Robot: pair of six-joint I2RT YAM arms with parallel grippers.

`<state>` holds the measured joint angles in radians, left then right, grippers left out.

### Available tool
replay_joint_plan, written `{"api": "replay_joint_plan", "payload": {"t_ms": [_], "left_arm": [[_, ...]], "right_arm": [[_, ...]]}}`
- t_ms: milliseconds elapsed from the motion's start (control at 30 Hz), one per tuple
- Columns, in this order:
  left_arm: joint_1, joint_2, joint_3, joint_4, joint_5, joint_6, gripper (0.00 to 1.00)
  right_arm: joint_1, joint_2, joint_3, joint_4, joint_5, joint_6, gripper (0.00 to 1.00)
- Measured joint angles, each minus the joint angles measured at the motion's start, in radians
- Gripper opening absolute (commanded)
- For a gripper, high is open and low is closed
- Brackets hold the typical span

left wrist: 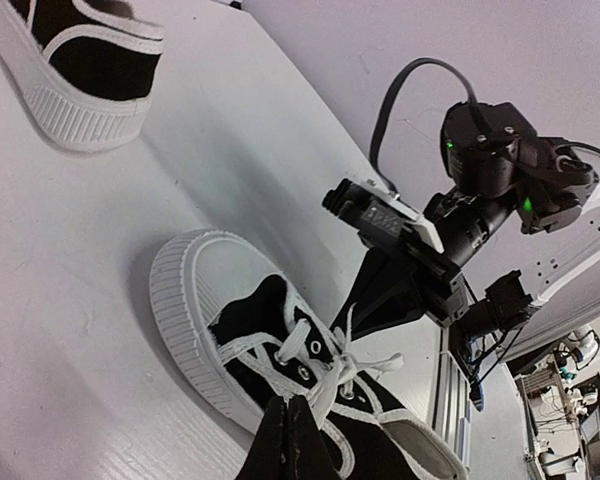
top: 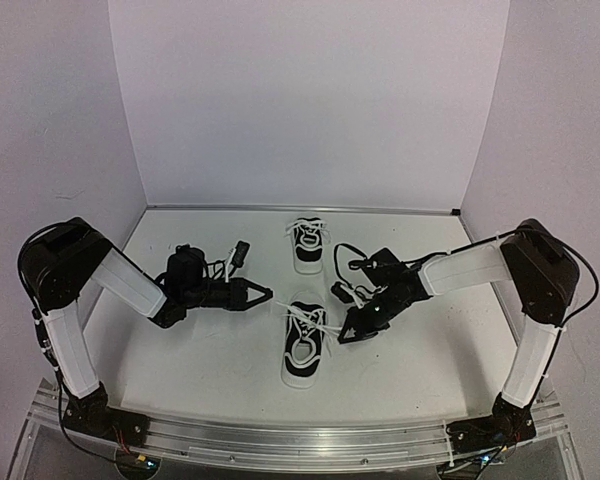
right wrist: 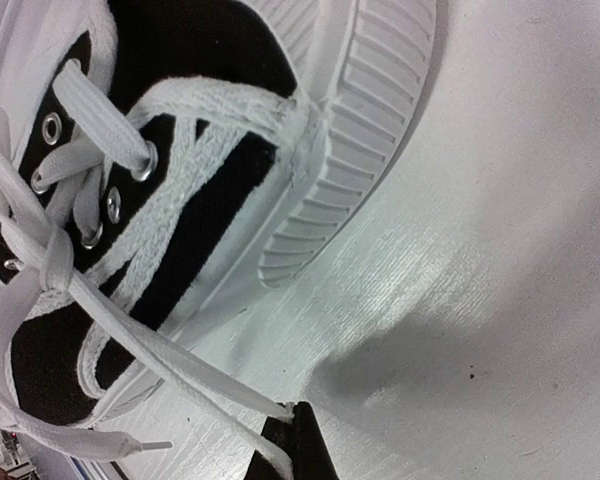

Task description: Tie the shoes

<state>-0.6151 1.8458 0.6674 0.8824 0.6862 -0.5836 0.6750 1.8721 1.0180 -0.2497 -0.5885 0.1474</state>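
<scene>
The near shoe (top: pixel 302 350), black with a white sole, lies mid-table with its toe pointing away; its white laces (top: pixel 305 320) are loosely crossed. The far shoe (top: pixel 307 245) sits behind it. My left gripper (top: pixel 268 296) is at the near shoe's left side; in the left wrist view it (left wrist: pixel 288 403) is shut, with a lace strand (left wrist: pixel 332 385) running to its tip. My right gripper (top: pixel 348 333) is at the shoe's right side; in the right wrist view it (right wrist: pixel 298 412) is shut on two lace strands (right wrist: pixel 160 340) pulled out from the shoe (right wrist: pixel 210 150).
The white table (top: pixel 430 340) is walled at the back and both sides. The far shoe's heel (left wrist: pixel 80 60) shows at the upper left of the left wrist view, and the right arm (left wrist: pixel 500 170) stands behind the near shoe (left wrist: pixel 250 330).
</scene>
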Motion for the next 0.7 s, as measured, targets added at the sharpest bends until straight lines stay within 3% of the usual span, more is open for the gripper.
{"api": "replay_joint_plan", "payload": {"t_ms": [500, 533, 700], "left_arm": [[0.009, -0.003, 0.000, -0.169, -0.068, 0.091, 0.00], [0.010, -0.003, 0.000, -0.172, -0.064, 0.097, 0.03], [0.016, -0.030, 0.004, -0.198, -0.046, 0.145, 0.33]], "right_arm": [[0.004, -0.003, -0.032, 0.024, 0.012, 0.003, 0.00], [0.004, -0.003, -0.032, 0.023, 0.011, 0.003, 0.00], [0.015, -0.003, -0.015, -0.007, -0.005, -0.003, 0.00]]}}
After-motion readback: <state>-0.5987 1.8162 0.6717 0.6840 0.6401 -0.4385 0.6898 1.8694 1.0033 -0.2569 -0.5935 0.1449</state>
